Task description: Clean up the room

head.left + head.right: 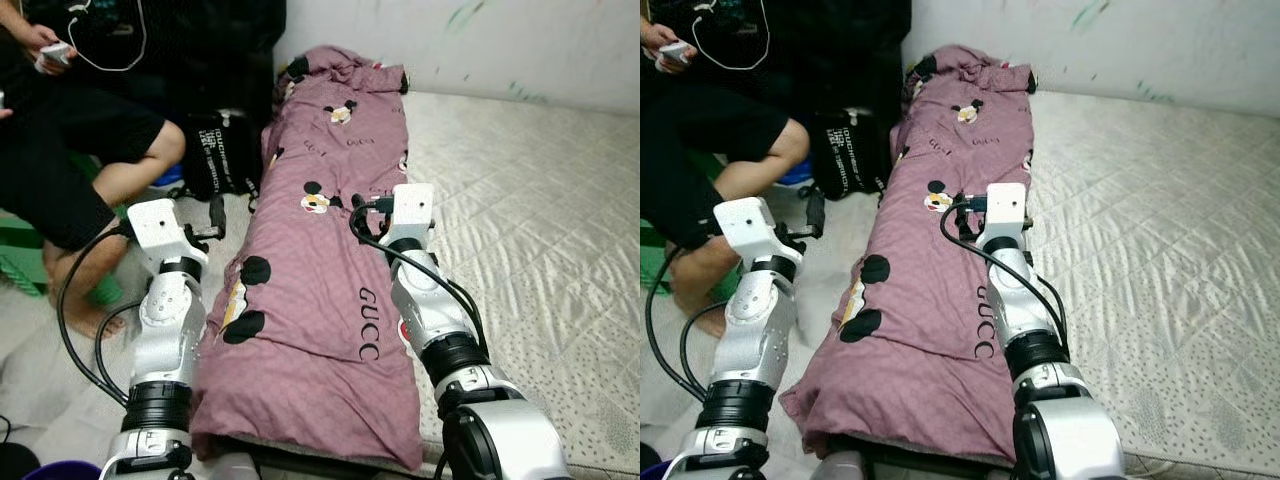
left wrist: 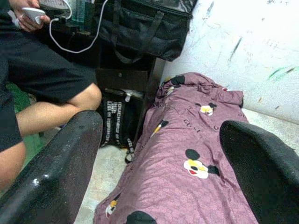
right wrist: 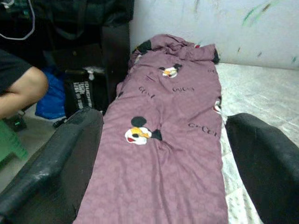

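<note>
A long mauve blanket (image 1: pixel 310 300) printed with cartoon mice and lettering lies folded lengthwise along the left edge of a white quilted mattress (image 1: pixel 520 200). Its near end hangs over the mattress corner in front of me. My left gripper (image 1: pixel 212 222) is open and held beside the blanket's left edge, above the floor. In the left wrist view its two black fingers (image 2: pixel 51 172) stand wide apart with the blanket between them. My right gripper (image 1: pixel 366 206) is open too, high over the blanket near a mouse print (image 3: pixel 140 134), with nothing held.
A person (image 1: pixel 70 150) sits at the left on a green stool (image 1: pixel 20 262), holding a white device on a cable, with a bare foot on the floor. A black printed bag (image 1: pixel 215 155) stands on the floor by the blanket. A white wall (image 1: pixel 480 40) closes the far side.
</note>
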Robot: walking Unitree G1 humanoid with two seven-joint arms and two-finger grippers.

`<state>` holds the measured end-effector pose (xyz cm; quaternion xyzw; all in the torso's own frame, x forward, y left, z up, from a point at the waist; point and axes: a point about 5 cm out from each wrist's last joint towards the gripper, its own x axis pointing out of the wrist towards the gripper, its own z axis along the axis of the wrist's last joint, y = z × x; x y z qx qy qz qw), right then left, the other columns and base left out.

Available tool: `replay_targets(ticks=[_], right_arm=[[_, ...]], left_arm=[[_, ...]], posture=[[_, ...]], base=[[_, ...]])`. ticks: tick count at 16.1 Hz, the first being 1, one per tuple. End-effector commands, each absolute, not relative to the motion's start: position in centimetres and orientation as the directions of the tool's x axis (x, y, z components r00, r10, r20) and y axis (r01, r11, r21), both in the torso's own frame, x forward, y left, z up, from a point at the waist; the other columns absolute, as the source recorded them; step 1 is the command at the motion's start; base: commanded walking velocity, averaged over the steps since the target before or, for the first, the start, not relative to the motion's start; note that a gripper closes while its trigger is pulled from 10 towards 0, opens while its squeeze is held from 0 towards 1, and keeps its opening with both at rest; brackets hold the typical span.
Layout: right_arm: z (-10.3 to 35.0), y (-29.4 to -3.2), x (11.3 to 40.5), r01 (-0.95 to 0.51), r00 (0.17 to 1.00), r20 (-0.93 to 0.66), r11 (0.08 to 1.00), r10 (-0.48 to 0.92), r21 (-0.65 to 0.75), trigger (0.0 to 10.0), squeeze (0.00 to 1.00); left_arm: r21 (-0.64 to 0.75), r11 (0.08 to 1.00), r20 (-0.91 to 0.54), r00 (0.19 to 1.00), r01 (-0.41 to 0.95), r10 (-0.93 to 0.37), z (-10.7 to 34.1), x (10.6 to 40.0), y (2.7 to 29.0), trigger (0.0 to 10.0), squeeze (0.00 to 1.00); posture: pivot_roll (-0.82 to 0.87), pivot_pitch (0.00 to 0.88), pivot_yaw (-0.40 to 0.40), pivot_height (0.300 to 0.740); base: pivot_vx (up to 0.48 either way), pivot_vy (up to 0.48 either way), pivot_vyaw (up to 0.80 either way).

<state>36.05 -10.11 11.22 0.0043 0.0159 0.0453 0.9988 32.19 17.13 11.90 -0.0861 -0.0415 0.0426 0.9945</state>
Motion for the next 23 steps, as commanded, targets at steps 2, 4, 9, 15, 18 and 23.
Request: replay_targets(ticks=[2, 4, 9, 15, 18, 23], right_arm=[[12.08, -9.23, 36.29, -0.139, 0.990, 0.004, 0.990, 0.139, -0.020, 10.0, 0.00], [11.98, -9.19, 36.32, -0.140, 0.990, -0.004, 0.989, 0.140, -0.042, 10.0, 0.00], [11.94, -9.18, 36.39, -0.141, 0.990, -0.006, 0.989, 0.141, -0.032, 10.0, 0.00], [11.81, -9.12, 36.37, -0.147, 0.989, -0.012, 0.989, 0.147, -0.027, 10.0, 0.00], [11.75, -9.07, 36.37, -0.149, 0.989, -0.015, 0.989, 0.149, -0.025, 10.0, 0.00], [11.69, -8.97, 36.39, -0.155, 0.988, -0.018, 0.988, 0.155, -0.025, 10.0, 0.00]], left_arm=[[-0.169, 0.984, 0.073, 0.995, -0.053, 0.066, 11.96, 32.44, 16.65, 10.0, 0.00], [-0.175, 0.983, 0.070, 0.996, -0.048, 0.061, 11.86, 32.49, 16.49, 10.0, 0.00], [-0.170, 0.985, 0.058, 0.997, -0.037, 0.047, 11.62, 32.49, 16.11, 10.0, 0.00], [-0.166, 0.986, 0.056, 0.998, -0.028, 0.038, 11.58, 32.51, 16.10, 10.0, 0.00], [-0.161, 0.986, 0.055, 0.998, -0.029, 0.038, 11.58, 32.51, 16.14, 10.0, 0.00], [-0.158, 0.987, 0.052, 0.998, -0.028, 0.036, 11.55, 32.53, 16.16, 10.0, 0.00]], posture=[[0.04, 0.000, -0.010, 0.740], [0.04, 0.000, -0.014, 0.740], [0.04, 0.000, -0.017, 0.740], [0.05, 0.000, -0.012, 0.740], [0.05, 0.000, -0.012, 0.740], [0.05, 0.000, -0.011, 0.740]], base=[[0.000, 0.000, 0.00], [0.000, 0.000, 0.00], [0.000, 0.000, 0.00], [0.000, 0.000, 0.00], [0.000, 0.000, 0.00], [-0.272, 0.000, 0.00]])
